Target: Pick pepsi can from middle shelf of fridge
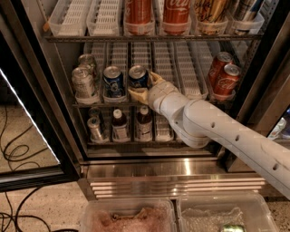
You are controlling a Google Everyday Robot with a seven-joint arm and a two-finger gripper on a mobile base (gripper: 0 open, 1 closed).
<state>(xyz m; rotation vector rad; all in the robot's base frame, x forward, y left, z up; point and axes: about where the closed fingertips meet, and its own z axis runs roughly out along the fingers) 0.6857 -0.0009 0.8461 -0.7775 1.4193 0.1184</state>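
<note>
The fridge [67,136] stands open in the camera view. Two blue pepsi cans stand side by side at the front of the middle shelf [188,68], on its white lane trays. The left one [113,81] stands free. My gripper [144,87] is at the right pepsi can [138,76], reaching in from the lower right on the white arm [213,124] and touching the can's front and right side. That can stands upright in its lane.
Silver-grey cans [84,81] stand left of the pepsi cans, red Coca-Cola cans [224,76] at the shelf's right end. Bottles [120,127] and cans stand on the lower shelf, more cans [138,13] on the top one. The glass door [27,113] hangs open at left. Two plastic bins [131,216] sit below.
</note>
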